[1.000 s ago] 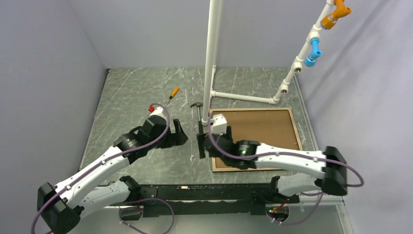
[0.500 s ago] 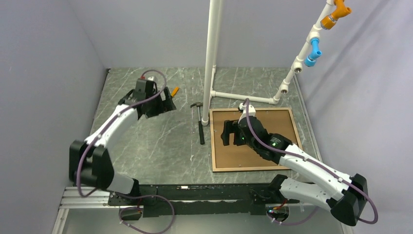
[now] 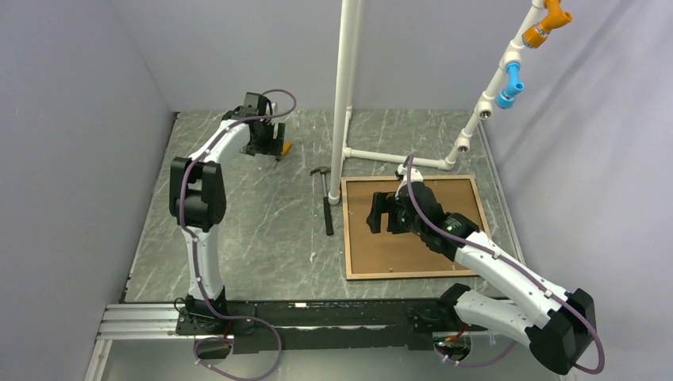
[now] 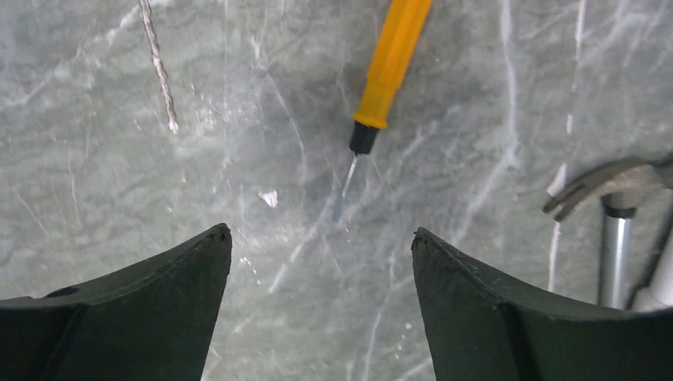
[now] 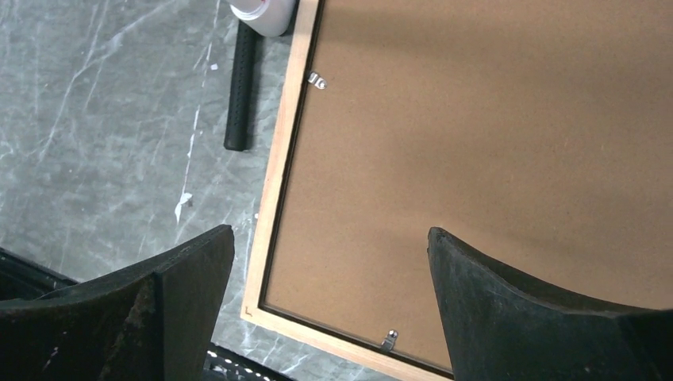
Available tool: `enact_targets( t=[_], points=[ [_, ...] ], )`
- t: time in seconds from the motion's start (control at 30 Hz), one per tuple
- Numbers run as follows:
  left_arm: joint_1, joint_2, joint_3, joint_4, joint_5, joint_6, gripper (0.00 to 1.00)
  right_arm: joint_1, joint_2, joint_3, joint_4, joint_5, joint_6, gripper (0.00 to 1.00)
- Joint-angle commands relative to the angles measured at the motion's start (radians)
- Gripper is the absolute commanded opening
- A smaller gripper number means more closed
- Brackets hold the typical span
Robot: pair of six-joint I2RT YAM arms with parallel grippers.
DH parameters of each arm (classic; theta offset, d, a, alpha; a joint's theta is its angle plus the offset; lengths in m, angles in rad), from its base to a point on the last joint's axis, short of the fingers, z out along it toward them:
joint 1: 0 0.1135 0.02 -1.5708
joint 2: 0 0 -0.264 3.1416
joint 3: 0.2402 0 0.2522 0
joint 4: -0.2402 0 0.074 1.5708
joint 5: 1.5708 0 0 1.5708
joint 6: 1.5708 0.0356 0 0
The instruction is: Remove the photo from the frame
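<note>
The frame [image 3: 347, 238] lies face down on the table's right half, showing a light wooden rim. The photo's brown board back [image 3: 397, 250] fills it; the sunset side is hidden. In the right wrist view the board [image 5: 492, 143] sits inside the rim [image 5: 278, 182], held by small metal clips [image 5: 317, 79] [image 5: 389, 340]. My right gripper [image 3: 379, 216] [image 5: 329, 230] is open and empty above the board's left part. My left gripper [image 3: 266, 147] [image 4: 319, 234] is open and empty at the table's back left, above an orange-handled screwdriver [image 4: 389, 59].
A black-handled hammer [image 3: 326, 202] lies just left of the frame, and shows in both wrist views [image 4: 615, 190] [image 5: 240, 87]. A white pipe stand [image 3: 345, 87] rises at the frame's back left corner, with a pipe along the frame's far side. Grey walls enclose the table.
My left arm has swung from the table's middle to the back, over the screwdriver. My right gripper has moved from the frame's left edge to over the board.
</note>
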State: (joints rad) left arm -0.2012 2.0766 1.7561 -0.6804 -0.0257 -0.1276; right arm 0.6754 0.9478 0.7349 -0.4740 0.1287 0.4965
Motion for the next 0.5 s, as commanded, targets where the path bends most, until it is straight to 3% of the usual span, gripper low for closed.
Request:
enact_targets(
  t=[0.0,0.47],
  points=[
    [0.035,0.077,0.131,-0.087,0.063,0.09,0.87,-0.032,0.016,0.069,-0.018,-0.004,-0.028,0.93],
    [0.037,0.177,0.071,-0.008,0.176,0.039,0.71,-0.085,-0.009,0.087,-0.063,0.023,-0.033,0.93]
  ],
)
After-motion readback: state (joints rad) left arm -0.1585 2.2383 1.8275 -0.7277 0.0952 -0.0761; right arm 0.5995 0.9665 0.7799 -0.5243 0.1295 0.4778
